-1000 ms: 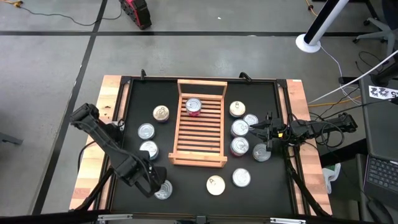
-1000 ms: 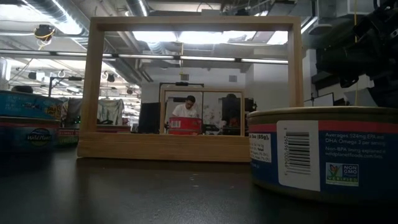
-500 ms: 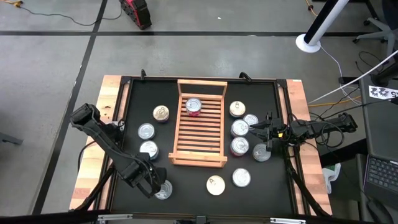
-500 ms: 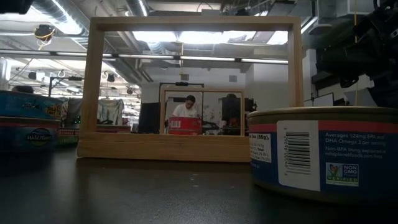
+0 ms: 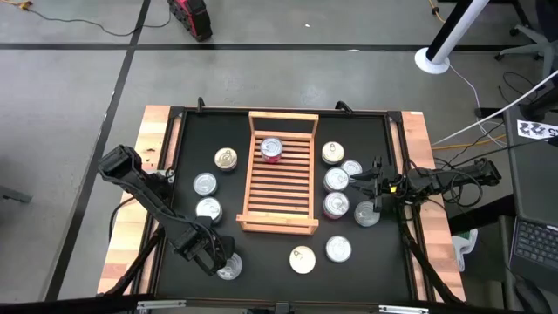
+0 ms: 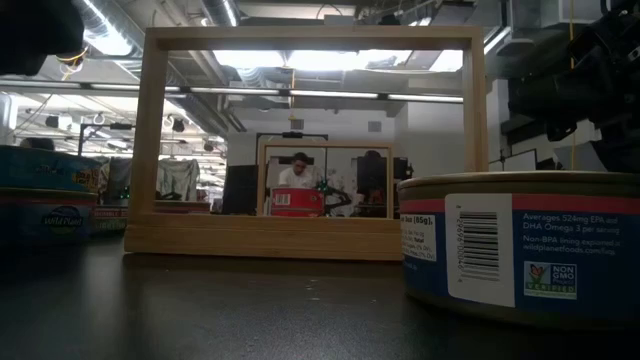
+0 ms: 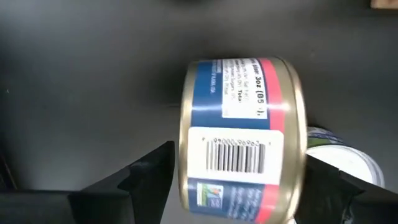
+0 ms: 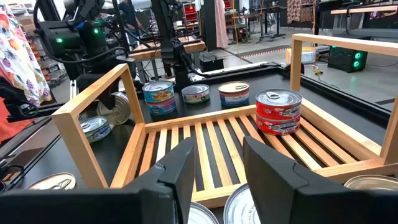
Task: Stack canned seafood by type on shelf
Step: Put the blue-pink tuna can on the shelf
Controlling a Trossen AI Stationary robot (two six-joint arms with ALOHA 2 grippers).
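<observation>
While the left gripper [image 5: 220, 262] sits low at the near-left corner of the table [image 5: 366, 131], we see its fingers [image 7: 146, 180] spread wide on either side of a blue-and-red labelled tin [image 7: 242, 165] (fingers flank it, and it's tilted on its side above the table in the left wrist view, so we call it clamped, not released). From above, that tin [image 5: 229, 269] is held right by another tin nr the front edge, well apart from the shelf [image 5: 280, 172].

Shelf stands mid-table, long axis running front to back, w/ two stacked red tins [image 5: 272, 149] on its slats toward the far end rail. In the right wrist view the same red tins sit upright on the slats.

Right gripper [image 5: 366, 182] hangs over the right side of the table, just beside the cluster of silver-lidded tins [image 5: 336, 180] right of the shelf. Its fingers [image 8: 183, 171] stand partly apart w/ nothing between them, pointing across the shelf.

Other tins: three left of the shelf [image 5: 205, 183], two nr the front [image 5: 302, 259]. In the low view a blue-labelled tin [image 6: 515, 245] fills the right foreground, and a person [image 6: 297, 172] shows far behind, thru the shelf frame.
</observation>
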